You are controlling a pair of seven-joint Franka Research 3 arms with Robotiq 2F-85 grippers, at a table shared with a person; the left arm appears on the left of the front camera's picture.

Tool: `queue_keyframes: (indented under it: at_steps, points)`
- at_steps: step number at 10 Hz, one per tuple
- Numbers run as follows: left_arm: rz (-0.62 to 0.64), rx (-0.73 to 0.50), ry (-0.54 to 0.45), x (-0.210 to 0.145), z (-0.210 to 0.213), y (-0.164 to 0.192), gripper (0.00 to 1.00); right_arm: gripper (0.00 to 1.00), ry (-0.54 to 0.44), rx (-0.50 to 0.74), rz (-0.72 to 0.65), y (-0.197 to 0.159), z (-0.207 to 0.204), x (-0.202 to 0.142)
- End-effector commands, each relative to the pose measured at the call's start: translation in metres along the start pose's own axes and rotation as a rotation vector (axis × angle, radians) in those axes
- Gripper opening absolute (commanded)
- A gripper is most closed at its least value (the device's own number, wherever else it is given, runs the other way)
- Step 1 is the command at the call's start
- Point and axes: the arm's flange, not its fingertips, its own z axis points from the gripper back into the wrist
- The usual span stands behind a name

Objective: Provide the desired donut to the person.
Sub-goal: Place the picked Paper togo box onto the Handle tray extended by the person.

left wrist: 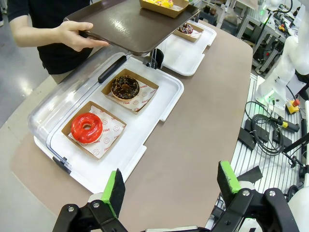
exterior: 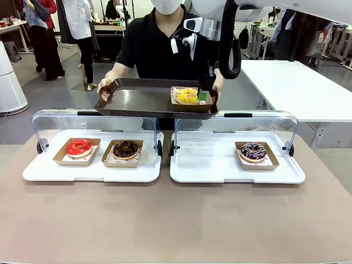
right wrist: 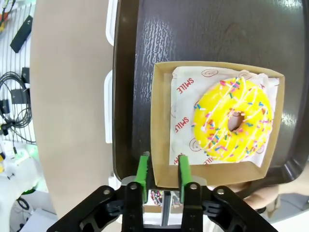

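Held tray: dark plastic w/ grainy, semi-gloss face; donut box matt brown cardboard w/ thin printed paper liner; yellow donut & red donut icing glossy; lids clear plastic, white trays smooth plastic, tabletop matt.

"SMILE" is printed repeatedly on the white paper liner under the yellow donut.

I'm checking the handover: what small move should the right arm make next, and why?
Probably lift the right gripper straight up and clear. The yellow donut in its cardboard box already rests on the person's brown tray, and the fingers stand apart around its wall.
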Motion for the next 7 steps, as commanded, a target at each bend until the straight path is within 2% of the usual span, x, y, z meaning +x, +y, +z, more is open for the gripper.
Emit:
queue_keyframes:
  at_steps: [1,2,3,4,7]
  points:
    - [-0.019,-0.008,-0.021,0.0004,0.0008,0.0004,1.00,1.00,-0.023,-0.004,0.018,0.0051,0.0012,-0.0041]
    - [-0.019,-0.008,-0.021,0.0004,0.0008,0.0004,1.00,1.00,-0.020,-0.005,0.015,0.0048,0.0023,-0.0040]
    - [-0.019,-0.008,-0.021,0.0004,0.0008,0.0004,1.00,0.93,-0.019,-0.004,0.013,0.0047,0.0025,-0.0041]
    - [-0.019,-0.008,-0.021,0.0004,0.0008,0.0004,1.00,1.00,-0.017,-0.002,0.014,0.0051,0.0027,-0.0041]
    - [-0.019,-0.008,-0.021,0.0004,0.0008,0.0004,1.00,1.00,-0.015,-0.002,0.013,0.0046,0.0039,-0.0034]
